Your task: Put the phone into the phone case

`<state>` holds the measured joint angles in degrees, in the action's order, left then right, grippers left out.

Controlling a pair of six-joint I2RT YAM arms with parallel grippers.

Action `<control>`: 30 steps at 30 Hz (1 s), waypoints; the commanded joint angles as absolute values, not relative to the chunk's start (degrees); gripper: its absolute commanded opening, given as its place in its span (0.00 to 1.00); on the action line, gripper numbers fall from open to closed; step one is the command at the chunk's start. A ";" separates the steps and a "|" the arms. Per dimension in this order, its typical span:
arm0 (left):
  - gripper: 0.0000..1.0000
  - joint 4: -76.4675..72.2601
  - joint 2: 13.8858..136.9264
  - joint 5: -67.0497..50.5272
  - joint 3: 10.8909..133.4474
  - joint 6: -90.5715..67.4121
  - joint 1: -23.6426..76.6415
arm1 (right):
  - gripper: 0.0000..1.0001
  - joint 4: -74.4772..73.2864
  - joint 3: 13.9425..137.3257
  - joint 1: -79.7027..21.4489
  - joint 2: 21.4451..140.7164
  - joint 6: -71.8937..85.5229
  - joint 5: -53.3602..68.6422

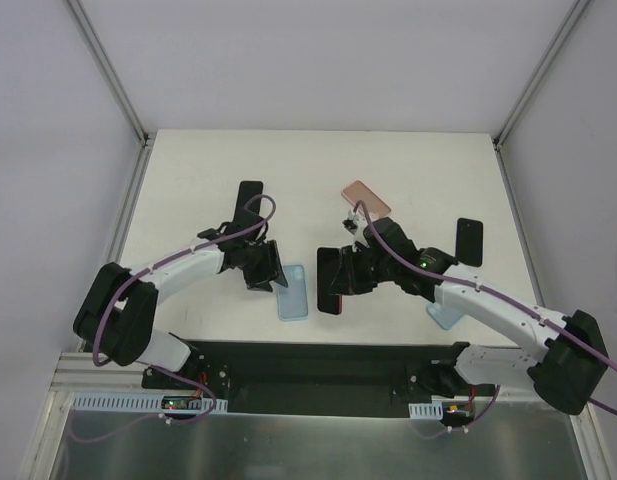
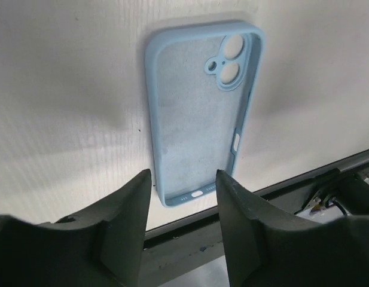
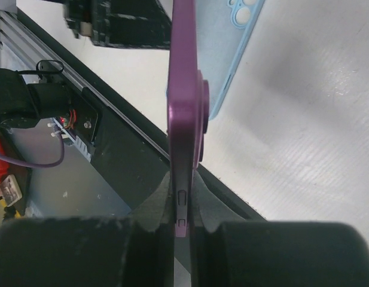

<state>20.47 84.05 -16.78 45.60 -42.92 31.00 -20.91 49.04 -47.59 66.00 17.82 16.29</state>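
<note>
A light blue phone case (image 1: 293,292) lies open side up near the table's front edge. In the left wrist view it (image 2: 199,113) lies just ahead of the fingertips, camera cutouts at its far end. My left gripper (image 1: 264,270) (image 2: 183,179) is open and empty, hovering just left of the case. My right gripper (image 1: 346,276) (image 3: 182,203) is shut on a purple phone (image 3: 183,119), held on edge above the table just right of the case. In the top view the phone (image 1: 331,280) shows its dark screen. The case's corner (image 3: 235,42) shows behind the phone.
A pink case or phone (image 1: 366,198) lies at the back centre. A black phone (image 1: 470,241) lies at the right and a black one (image 1: 249,196) at the left. Another light blue case (image 1: 443,316) peeks from under the right arm. The black front rail (image 1: 318,365) is close.
</note>
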 commanded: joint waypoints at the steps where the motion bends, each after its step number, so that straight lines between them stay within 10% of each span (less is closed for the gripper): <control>1: 0.36 21.71 77.36 -20.12 45.62 -41.85 25.51 | 0.04 -15.82 51.32 -47.37 69.51 23.89 20.73; 5: 0.00 21.10 75.94 -21.00 43.51 -37.88 23.38 | 0.06 -13.89 54.05 -47.37 77.23 26.45 27.84; 30: 0.00 8.35 82.35 -29.97 35.16 -39.02 17.93 | 0.08 -14.24 68.29 -46.85 104.50 30.32 39.20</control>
